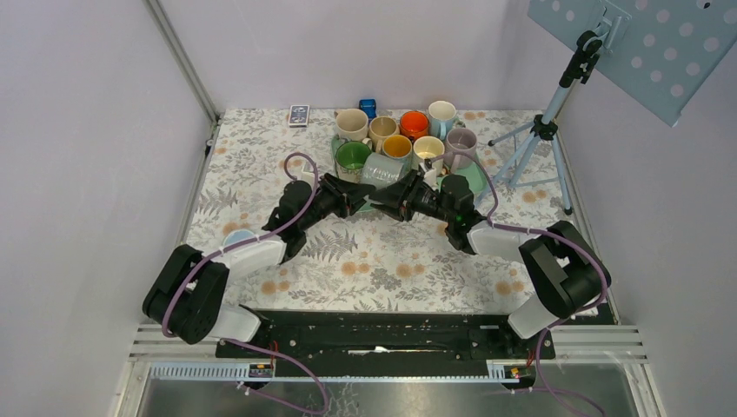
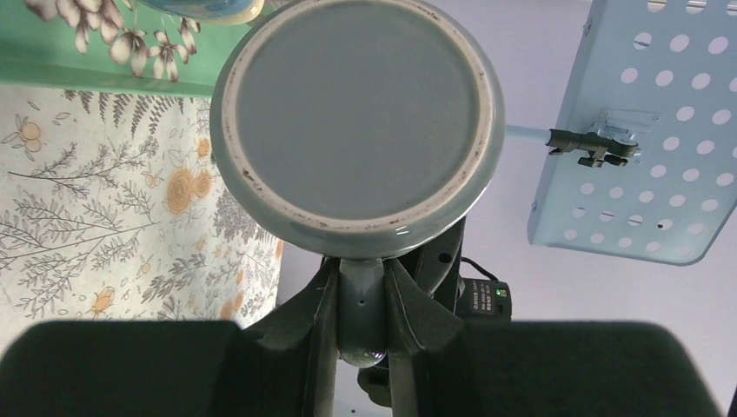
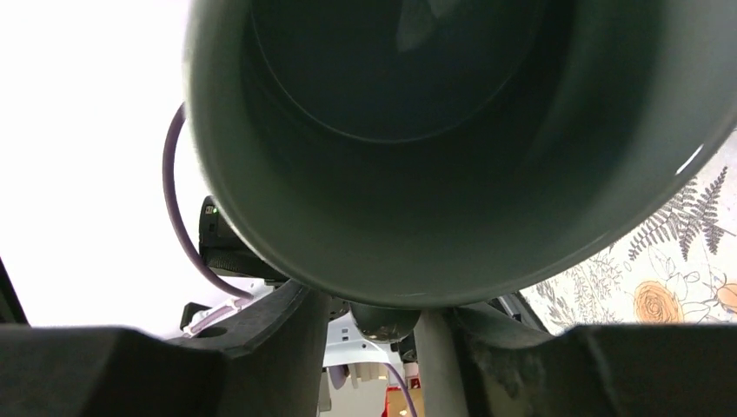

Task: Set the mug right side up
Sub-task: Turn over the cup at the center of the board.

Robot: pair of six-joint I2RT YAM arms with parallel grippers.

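A pale grey-blue mug [image 1: 380, 171] hangs on its side above the table between both arms. In the left wrist view its flat base [image 2: 356, 113] faces the camera. Its handle [image 2: 361, 304] is pinched between the fingers of my left gripper [image 2: 361, 278], which is shut on it. In the right wrist view the mug's open mouth [image 3: 452, 130] faces the camera. My right gripper [image 3: 374, 313] straddles the same handle [image 3: 382, 320] from the other side, its jaws still apart with a gap beside the left finger [image 3: 291, 334]. From above, the left gripper [image 1: 355, 198] and right gripper [image 1: 395, 196] meet under the mug.
A green tray [image 1: 474, 176] at the back holds several upright mugs. A camera tripod [image 1: 539, 139] stands at the back right under a perforated blue panel [image 1: 660, 52]. A small patterned box [image 1: 299, 115] and a blue block [image 1: 368, 107] lie near the back wall.
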